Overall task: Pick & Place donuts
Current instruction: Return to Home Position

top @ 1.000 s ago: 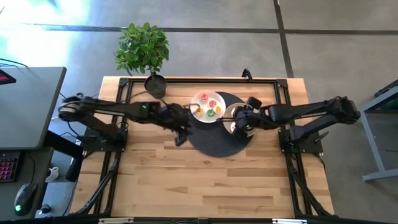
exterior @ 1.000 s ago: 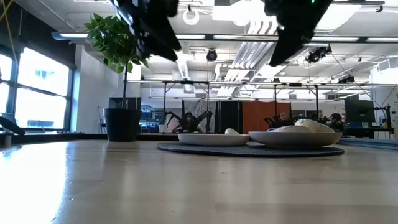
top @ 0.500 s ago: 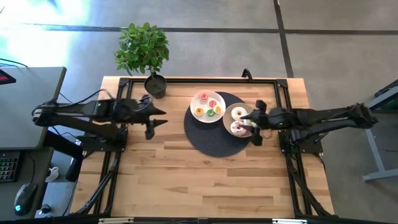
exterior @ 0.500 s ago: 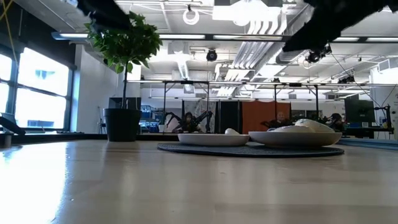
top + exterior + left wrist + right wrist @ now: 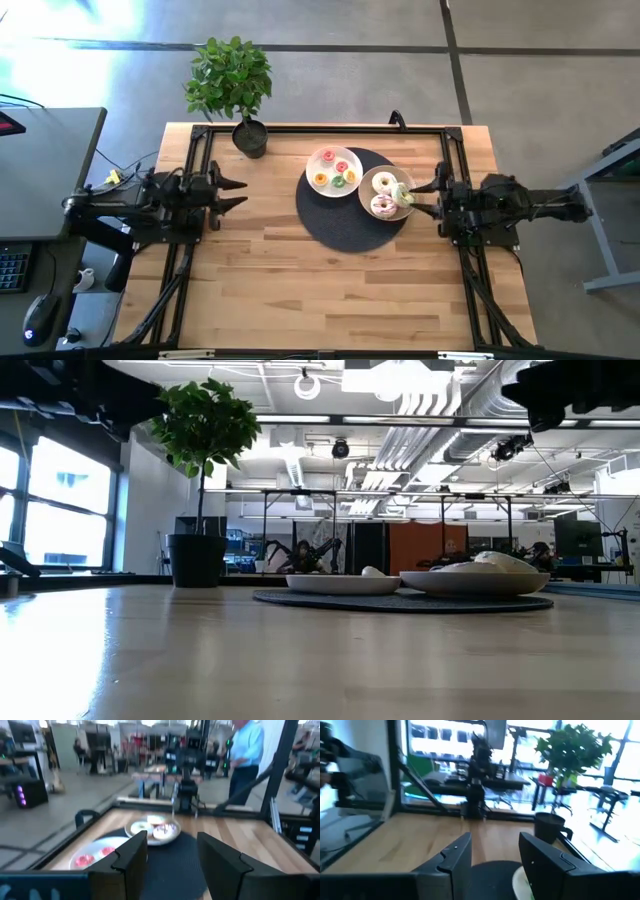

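Two white plates sit on a dark round mat [image 5: 350, 218]. The far-left plate [image 5: 318, 160] carries several small donuts [image 5: 336, 173] in pink, orange, green and yellow. The right plate [image 5: 373, 179] carries pale and pink-frosted donuts [image 5: 384, 205] and a green one [image 5: 404, 193]. My left gripper [image 5: 232, 192] hangs open over the table's left part, well clear of the mat, and holds nothing. My right gripper [image 5: 428, 192] is open and empty just right of the right plate. The left wrist view shows both plates [image 5: 152, 830] beyond the open left gripper [image 5: 172, 852]; the right gripper [image 5: 495, 855] is open too.
A potted plant [image 5: 232, 82] stands at the table's far-left corner, its pot [image 5: 550, 827] also in the right wrist view. Bare wood [image 5: 320, 290] fills the near half of the table. A black frame rail [image 5: 330, 128] runs along the far edge. A person [image 5: 245, 755] stands beyond the table.
Both arms have pulled back from the plates. The left gripper went from the mat's left edge toward the table's left edge. The right gripper went from above the right plate toward the right edge, uncovering the plate. The plates and donuts have stayed put.
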Available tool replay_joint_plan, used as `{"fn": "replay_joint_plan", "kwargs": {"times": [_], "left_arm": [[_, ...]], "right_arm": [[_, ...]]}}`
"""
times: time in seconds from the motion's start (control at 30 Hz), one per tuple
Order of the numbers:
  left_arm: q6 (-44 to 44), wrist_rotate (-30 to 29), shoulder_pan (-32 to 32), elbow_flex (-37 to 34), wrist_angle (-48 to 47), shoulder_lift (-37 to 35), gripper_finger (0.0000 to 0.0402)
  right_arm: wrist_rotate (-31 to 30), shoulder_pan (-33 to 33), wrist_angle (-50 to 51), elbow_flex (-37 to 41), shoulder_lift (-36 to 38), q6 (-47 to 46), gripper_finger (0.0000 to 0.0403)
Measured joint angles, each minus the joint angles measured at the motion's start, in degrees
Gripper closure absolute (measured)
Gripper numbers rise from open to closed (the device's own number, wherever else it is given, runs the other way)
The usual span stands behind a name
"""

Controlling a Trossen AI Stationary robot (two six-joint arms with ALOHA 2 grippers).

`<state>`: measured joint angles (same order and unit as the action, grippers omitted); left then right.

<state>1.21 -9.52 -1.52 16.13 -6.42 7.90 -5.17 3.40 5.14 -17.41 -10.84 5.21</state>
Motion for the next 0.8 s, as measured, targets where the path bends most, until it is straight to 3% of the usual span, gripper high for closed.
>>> {"fn": "replay_joint_plan", "kwargs": {"times": [0.13,0.23,0.7,0.8], "left_arm": [[-1.0,-0.02,0.0,-3.48,0.28,-7.62,0.0231],[-1.0,-0.07,0.0,-4.55,0.95,-7.53,0.0231],[-2.07,-0.5,0.02,-14.41,13.99,-7.06,0.0231],[-1.51,-0.54,0.02,-14.73,13.81,-7.06,0.0231]], "right_arm": [[2.16,0.02,-0.3,3.1,7.04,1.14,0.0247],[2.17,0.02,-1.27,5.28,10.74,1.15,0.0248],[2.03,0.0,-9.64,11.07,10.24,1.29,0.0241],[-0.48,0.02,-11.71,12.65,10.26,1.29,0.0246]]}}
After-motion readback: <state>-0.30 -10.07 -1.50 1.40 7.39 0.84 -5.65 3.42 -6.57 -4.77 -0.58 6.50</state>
